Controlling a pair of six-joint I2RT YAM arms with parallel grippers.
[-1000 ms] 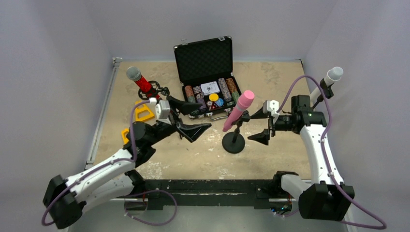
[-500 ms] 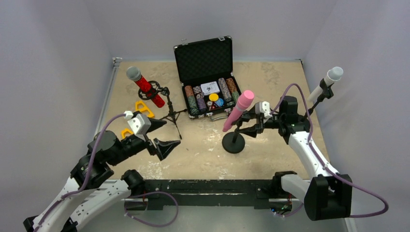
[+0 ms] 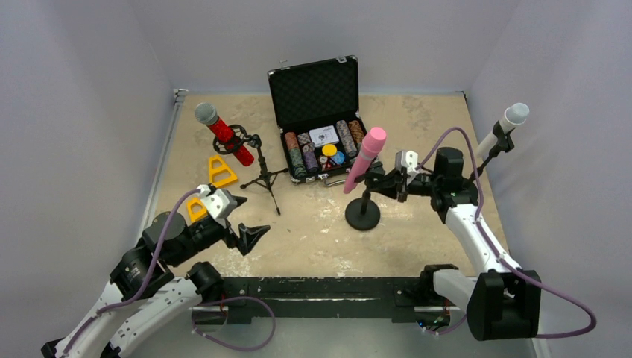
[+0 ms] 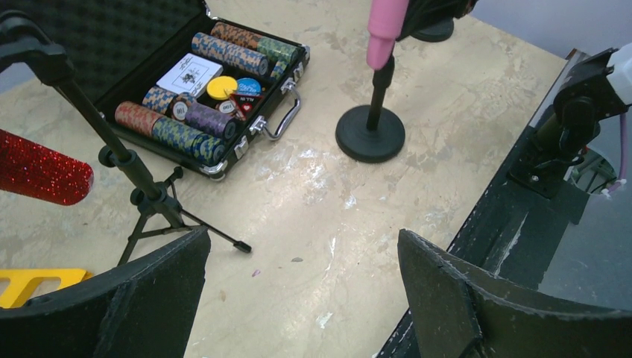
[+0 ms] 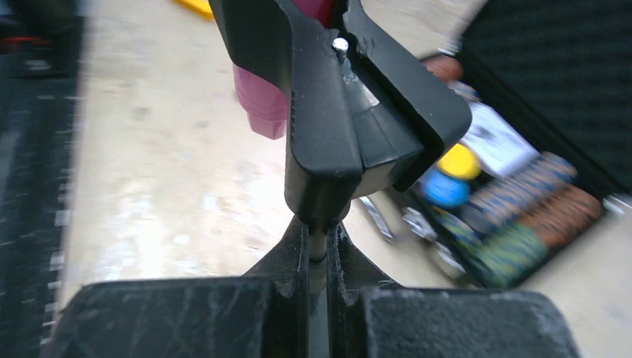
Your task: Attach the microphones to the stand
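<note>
The pink microphone point(image 3: 364, 158) sits tilted in the clip point(image 5: 350, 112) of a round-base stand point(image 3: 363, 216) at mid-table. My right gripper point(image 3: 376, 180) is shut on that stand's thin pole point(image 5: 319, 250) just under the clip. On a tripod stand point(image 3: 262, 168) at the back left hangs the glittery red microphone point(image 3: 223, 136). The white microphone point(image 3: 504, 125) stands clipped at the far right. My left gripper point(image 3: 252, 216) hovers open and empty over the near left of the table; its wrist view shows bare tabletop between the fingers point(image 4: 160, 298).
An open black case of poker chips point(image 3: 317, 112) stands at the back centre. Two yellow triangular pieces point(image 3: 221, 171) lie left of the tripod. The black mounting rail point(image 3: 320, 287) runs along the near edge. Grey walls close in on three sides.
My right gripper moved left to the pink microphone's stand and closed on its pole; the microphone now stands a little more upright. My left arm drew back toward the near left, still open.
</note>
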